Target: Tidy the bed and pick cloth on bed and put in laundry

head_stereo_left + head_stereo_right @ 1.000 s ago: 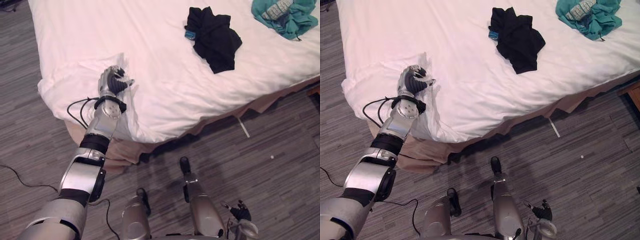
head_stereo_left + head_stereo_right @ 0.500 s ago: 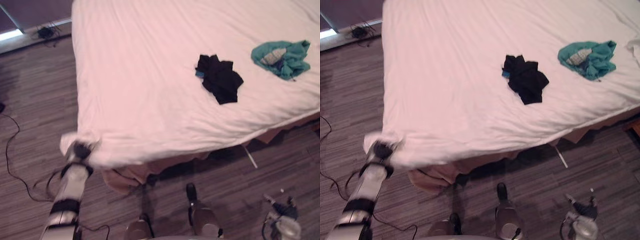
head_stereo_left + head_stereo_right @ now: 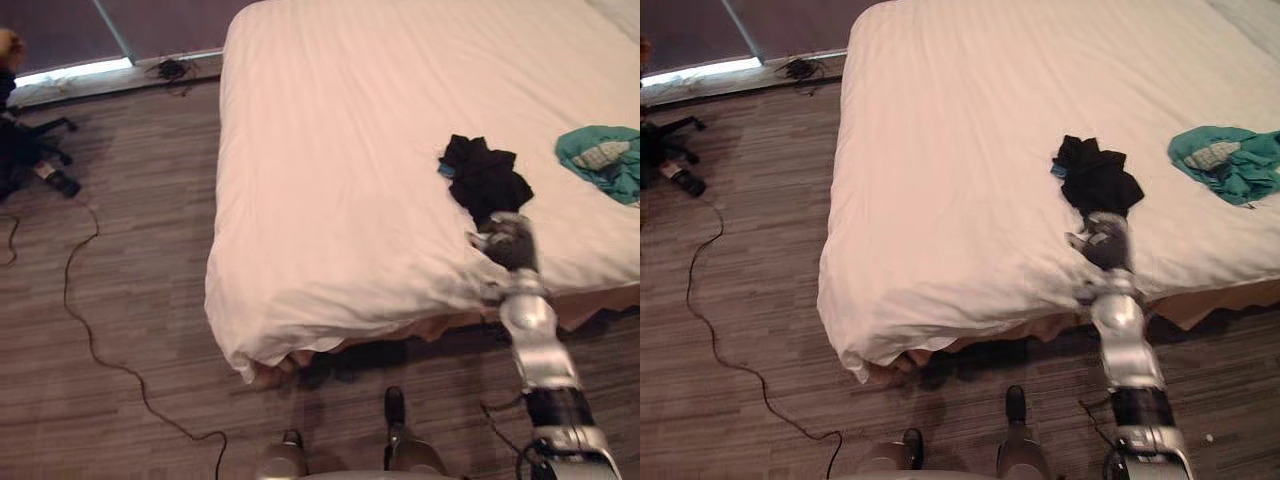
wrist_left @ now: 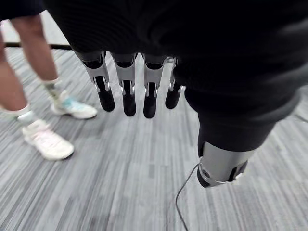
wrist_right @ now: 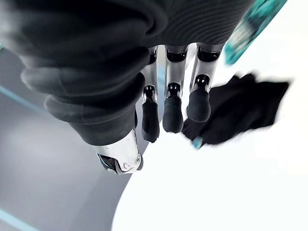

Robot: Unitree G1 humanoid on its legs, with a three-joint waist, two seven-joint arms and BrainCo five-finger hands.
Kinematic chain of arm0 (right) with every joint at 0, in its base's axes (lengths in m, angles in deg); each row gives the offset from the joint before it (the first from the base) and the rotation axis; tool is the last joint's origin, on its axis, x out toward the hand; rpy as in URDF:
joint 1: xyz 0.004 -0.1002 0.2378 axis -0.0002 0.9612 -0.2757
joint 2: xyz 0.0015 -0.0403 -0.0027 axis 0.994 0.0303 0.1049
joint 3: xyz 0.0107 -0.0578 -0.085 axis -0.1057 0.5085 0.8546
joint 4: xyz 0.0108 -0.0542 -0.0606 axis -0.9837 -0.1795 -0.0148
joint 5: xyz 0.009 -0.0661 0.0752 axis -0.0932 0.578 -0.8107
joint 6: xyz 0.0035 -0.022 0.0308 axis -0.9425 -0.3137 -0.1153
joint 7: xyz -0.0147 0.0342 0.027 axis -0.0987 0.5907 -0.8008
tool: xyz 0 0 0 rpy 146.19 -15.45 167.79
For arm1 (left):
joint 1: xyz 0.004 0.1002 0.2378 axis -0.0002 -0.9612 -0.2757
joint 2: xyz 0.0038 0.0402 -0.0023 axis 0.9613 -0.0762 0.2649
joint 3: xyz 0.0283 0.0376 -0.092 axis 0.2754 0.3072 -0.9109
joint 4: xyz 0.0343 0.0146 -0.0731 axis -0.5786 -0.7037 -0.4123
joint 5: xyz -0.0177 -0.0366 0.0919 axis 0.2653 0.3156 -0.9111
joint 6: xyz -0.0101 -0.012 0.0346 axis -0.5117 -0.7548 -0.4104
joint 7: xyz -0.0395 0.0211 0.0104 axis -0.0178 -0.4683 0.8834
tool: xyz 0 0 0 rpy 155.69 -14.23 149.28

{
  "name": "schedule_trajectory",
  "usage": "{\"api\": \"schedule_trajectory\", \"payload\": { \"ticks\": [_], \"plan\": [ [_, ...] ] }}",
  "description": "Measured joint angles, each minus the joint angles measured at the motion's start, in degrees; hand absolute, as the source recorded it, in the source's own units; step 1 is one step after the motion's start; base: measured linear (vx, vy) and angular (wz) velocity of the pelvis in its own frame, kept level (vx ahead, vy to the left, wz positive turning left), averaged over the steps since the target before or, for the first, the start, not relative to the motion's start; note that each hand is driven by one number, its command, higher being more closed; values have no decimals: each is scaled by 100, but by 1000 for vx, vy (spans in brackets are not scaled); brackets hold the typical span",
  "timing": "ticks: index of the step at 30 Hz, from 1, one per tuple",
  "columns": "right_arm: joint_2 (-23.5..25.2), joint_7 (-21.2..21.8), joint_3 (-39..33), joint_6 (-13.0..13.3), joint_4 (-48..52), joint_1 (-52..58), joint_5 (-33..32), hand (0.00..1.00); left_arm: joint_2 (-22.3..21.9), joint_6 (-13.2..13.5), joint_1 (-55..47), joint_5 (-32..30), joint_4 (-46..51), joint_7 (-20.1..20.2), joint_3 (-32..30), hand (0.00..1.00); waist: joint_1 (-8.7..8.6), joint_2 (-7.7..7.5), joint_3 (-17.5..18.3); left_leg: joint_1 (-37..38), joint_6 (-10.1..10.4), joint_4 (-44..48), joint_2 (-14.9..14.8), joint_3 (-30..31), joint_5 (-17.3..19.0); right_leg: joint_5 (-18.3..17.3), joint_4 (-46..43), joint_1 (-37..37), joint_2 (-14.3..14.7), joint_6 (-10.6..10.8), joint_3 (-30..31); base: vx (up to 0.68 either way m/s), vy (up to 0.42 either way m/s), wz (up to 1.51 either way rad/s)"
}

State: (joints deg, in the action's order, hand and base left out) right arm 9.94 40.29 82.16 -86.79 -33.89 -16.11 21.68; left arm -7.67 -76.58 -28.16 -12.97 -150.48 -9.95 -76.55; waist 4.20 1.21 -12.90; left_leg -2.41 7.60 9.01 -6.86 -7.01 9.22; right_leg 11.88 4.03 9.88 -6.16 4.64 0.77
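Reaching right hand (image 3: 508,243) beside black cloth (image 3: 485,180), fingers loose | left hand (image 4: 127,86) off sheet (image 3: 330,150), fingers straight

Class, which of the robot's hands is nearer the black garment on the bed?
Right. The right hand is over the bed, just short of the black garment; the left hand hangs over the floor.

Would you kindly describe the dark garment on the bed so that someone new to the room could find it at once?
Start with the large white bed. On its sheet, toward the robot's right and just past the right hand, lies a crumpled black cloth. Unlike the teal cloth farther right, it is black with a small blue patch at its edge.
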Motion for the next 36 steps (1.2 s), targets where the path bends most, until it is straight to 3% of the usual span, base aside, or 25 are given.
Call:
{"api": "schedule_trajectory", "payload": {
  "ticks": [3,5,9,11,18,21,24,26,27,31,33,36],
  "plan": [
    [62,-12,601,62,-504,-1311,-84,100,-270,18,236,342,153,-120,706,0,7,-23,-593,-531,4,442,-13,239,3,-8,-254,363,-20,-5,-179,-145,-27,37],
    [53,-34,840,75,-1185,-2302,-228,100,-395,66,612,558,480,-271,1367,0,42,70,-1141,-1136,6,937,-23,476,5,-22,-633,813,-30,-35,-322,-209,-39,41],
    [88,-178,971,68,-2377,-2802,-455,100,-412,270,1331,716,597,-446,2419,0,230,327,-1406,-2049,19,1430,-25,801,39,-57,-923,1453,-43,-35,-578,-150,-19,34],
    [243,-435,872,281,-2610,-2996,-540,100,-445,334,1706,813,646,-520,2973,0,253,367,-1535,-2296,18,1570,-13,884,39,-49,-1040,1629,-68,-48,-659,-82,10,24],
    [668,-433,1133,417,-2791,-2980,-1048,100,-552,457,2130,800,796,-661,3731,0,210,374,-1539,-2136,34,1341,-11,836,-15,-95,-1075,1631,-88,-89,-628,-13,-10,-2],
    [904,-227,1929,486,-2345,-2730,-1517,100,-521,441,2120,799,823,-743,3885,0,121,367,-1540,-1796,103,925,-41,822,-154,-100,-961,1459,-67,-131,-615,60,-40,-7],
    [1203,527,3246,509,-1843,-2079,-2409,100,-524,417,2119,621,872,-734,3983,0,108,361,-1536,-1289,217,511,-175,827,-267,-127,-789,1054,63,-194,-696,137,-72,-4],
    [1588,1014,3883,453,-1722,-1616,-3017,100,-516,403,2113,519,897,-729,3995,0,127,288,-1469,-1073,247,304,-256,826,-287,-195,-763,914,143,-257,-714,128,-49,1],
    [1886,1363,4226,391,-1358,-1167,-3426,100,-516,378,2112,413,890,-716,3994,0,109,178,-1348,-965,245,129,-287,814,-385,-220,-755,887,176,-283,-748,131,-30,3],
    [1939,1595,3902,474,-680,-934,-4060,100,-514,366,1996,345,882,-612,3994,0,65,15,-1100,-732,252,-47,-286,764,-471,-220,-714,721,201,-291,-731,99,2,1],
    [1995,1550,3230,725,-459,-944,-4284,100,-499,364,1924,304,822,-609,3995,0,-21,-99,-939,-695,250,-54,-251,692,-470,-209,-691,704,169,-275,-679,61,63,-9],
    [1867,1275,2485,954,-399,-1088,-4324,100,-494,369,1974,305,766,-608,4063,0,-48,-105,-936,-746,201,52,-188,563,-434,-157,-699,787,119,-214,-531,-28,56,-15]
  ]
}}
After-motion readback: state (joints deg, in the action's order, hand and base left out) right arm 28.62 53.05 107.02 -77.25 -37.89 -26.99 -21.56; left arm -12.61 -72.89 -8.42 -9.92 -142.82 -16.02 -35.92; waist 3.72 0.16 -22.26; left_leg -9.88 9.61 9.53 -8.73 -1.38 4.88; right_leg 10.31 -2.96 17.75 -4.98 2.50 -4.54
